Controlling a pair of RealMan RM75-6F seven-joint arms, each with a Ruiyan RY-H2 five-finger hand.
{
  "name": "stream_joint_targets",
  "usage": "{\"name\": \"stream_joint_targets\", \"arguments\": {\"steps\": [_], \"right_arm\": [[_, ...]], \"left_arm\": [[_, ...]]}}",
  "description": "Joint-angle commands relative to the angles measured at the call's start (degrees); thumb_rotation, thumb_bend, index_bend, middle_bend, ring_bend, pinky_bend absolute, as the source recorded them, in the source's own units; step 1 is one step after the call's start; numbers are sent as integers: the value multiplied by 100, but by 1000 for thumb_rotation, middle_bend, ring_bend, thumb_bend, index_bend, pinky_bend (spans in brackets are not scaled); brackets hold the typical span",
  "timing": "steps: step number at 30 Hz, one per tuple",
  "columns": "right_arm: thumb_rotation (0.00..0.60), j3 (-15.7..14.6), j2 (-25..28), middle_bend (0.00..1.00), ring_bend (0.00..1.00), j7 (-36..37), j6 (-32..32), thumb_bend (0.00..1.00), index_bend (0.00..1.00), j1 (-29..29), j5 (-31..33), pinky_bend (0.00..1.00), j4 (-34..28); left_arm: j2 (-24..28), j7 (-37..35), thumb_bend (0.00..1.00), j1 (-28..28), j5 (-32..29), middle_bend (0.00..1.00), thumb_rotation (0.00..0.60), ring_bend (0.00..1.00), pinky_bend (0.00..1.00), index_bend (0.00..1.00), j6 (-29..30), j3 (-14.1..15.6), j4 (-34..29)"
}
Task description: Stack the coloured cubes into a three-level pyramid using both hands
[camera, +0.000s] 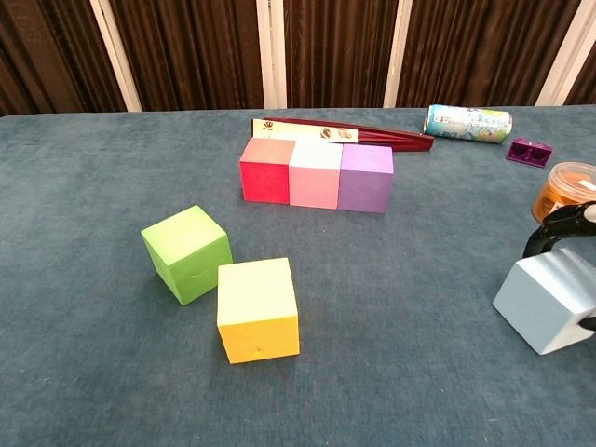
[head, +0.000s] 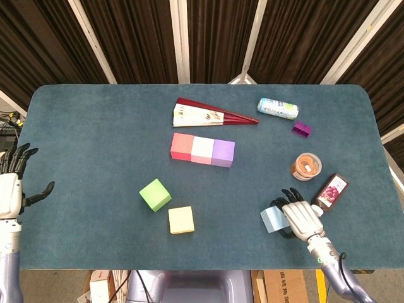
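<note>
Blue cube in right hand's grip

Right hand (head: 302,217) at desk (head: 95,132) near edge, fingers (camera: 559,223) curled over pale blue cube (camera: 549,300), holding it. Left hand (head: 11,186) off desk's left edge, fingers spread, holding nothing. Red cube (head: 182,146), pink cube (head: 202,150), purple cube (head: 223,153) touching in a row mid-desk. Green cube (head: 154,194) and yellow cube (head: 181,219) nearer the front edge than that row.

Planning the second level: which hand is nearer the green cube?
Left, narrowly. The left hand hovers at the table's left edge; the right hand, gripping the light blue cube, sits farther from the green cube.
</note>
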Motion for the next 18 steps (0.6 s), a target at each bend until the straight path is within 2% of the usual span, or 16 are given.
{"name": "stream_joint_targets", "arguments": {"steps": [1, 9, 14, 18], "right_arm": [[600, -10, -5, 302, 95, -24, 23, 272, 344, -1, -18, 0, -5], [600, -15, 61, 322, 114, -39, 132, 272, 365, -17, -93, 0, -113], [600, 239, 646, 322, 115, 103, 210, 273, 365, 35, 132, 0, -654], [600, 572, 1216, 322, 114, 237, 102, 272, 365, 206, 585, 0, -1150]], "left_arm": [[1, -13, 305, 3, -7, 86, 600, 0, 0, 193, -9, -9, -14], [-9, 1, 305, 10, -19, 85, 600, 0, 0, 197, -21, -32, -9], [-80, 479, 305, -25, -40, 86, 600, 0, 0, 196, -24, -13, 136], [-142, 906, 306, -63, -104, 87, 600, 0, 0, 196, -66, -1, 231]]}}
